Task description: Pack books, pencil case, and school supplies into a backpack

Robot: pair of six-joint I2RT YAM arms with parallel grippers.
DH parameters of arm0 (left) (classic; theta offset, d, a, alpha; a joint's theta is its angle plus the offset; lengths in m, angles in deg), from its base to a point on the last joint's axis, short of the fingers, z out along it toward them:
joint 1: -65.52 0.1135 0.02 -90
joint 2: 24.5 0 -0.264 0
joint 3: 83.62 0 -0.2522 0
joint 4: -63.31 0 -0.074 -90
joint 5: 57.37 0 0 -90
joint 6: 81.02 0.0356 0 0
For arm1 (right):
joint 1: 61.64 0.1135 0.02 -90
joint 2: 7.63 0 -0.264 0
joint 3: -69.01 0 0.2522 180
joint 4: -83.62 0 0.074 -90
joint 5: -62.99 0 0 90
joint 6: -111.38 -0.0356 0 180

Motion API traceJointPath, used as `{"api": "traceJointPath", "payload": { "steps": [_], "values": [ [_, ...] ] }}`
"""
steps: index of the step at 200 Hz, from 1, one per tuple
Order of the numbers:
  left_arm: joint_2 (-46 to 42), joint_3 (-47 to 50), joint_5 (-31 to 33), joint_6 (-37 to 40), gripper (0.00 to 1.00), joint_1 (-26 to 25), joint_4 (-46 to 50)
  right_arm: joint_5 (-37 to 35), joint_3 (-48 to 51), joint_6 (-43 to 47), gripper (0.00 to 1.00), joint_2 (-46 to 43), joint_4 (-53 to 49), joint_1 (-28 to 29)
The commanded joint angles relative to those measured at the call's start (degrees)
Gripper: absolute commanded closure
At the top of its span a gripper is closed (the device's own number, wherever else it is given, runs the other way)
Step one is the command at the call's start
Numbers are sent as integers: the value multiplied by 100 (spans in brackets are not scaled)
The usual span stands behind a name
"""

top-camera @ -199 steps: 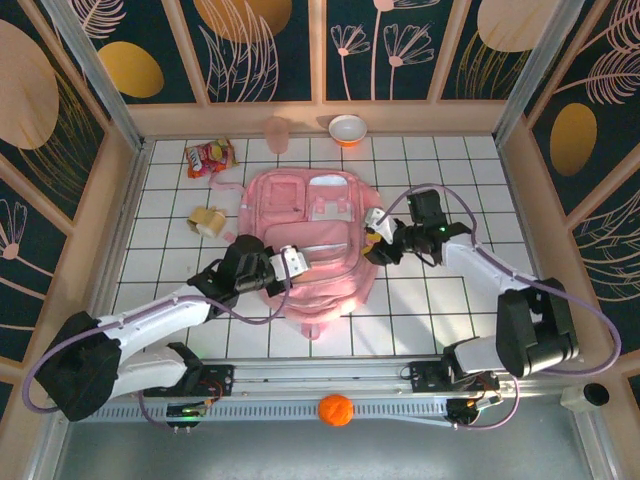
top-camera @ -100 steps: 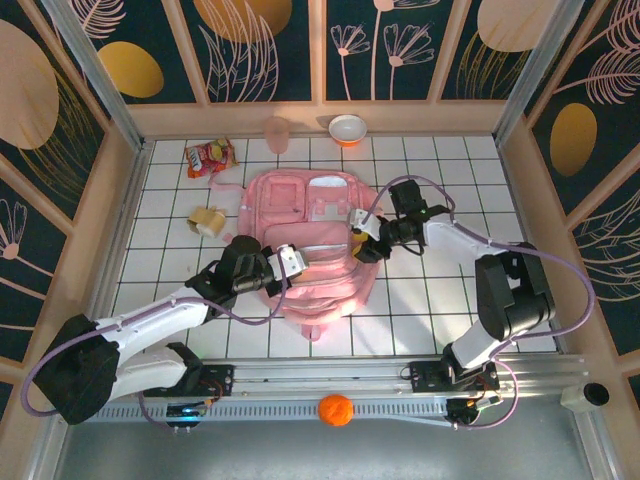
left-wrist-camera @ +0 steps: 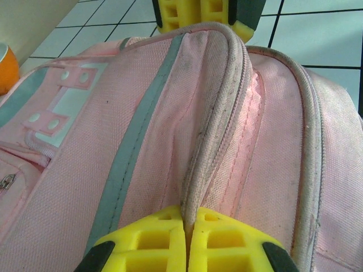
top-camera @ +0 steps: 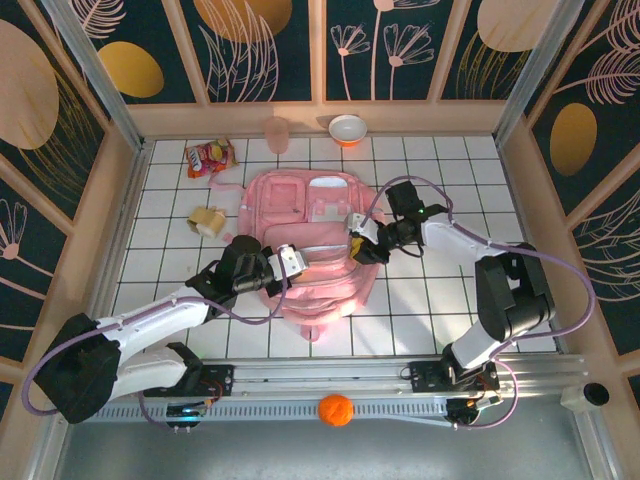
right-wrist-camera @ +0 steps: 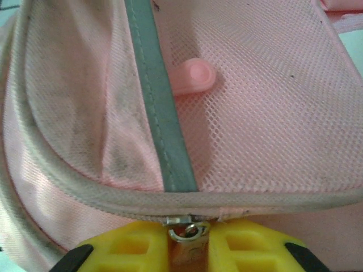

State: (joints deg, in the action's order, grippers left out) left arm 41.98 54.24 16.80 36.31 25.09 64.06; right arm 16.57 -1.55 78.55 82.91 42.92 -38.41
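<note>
On backpack, left gripper pinching seam, right gripper clasping zipper (metal pull)

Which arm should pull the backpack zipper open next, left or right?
Right, probably. The right gripper has the zipper pull between its pads. The left gripper is pinched shut on a seam of the backpack, so it is better placed to hold the fabric steady.

A robot test cell. Leaf-printed panels wall in a white gridded counter fronted by an aluminium rail.
</note>
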Motion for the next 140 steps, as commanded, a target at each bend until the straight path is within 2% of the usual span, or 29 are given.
{"api": "traceJointPath", "payload": {
  "steps": [1, 72, 110, 140],
  "values": [
    [10, -155, -73, -112, 100, 6, -605, 651, -58, -110, 84, -236, -472, 17],
    [119, -193, 425, -297, 100, 13, -687, 819, -139, -434, 100, -513, -676, -27],
    [227, -399, 566, -470, 100, 7, -619, 872, -100, -891, 100, -731, -648, -2],
    [288, -564, 529, -722, 100, 2, -658, 650, 0, -1680, 100, -943, -462, 97]
  ]
}}
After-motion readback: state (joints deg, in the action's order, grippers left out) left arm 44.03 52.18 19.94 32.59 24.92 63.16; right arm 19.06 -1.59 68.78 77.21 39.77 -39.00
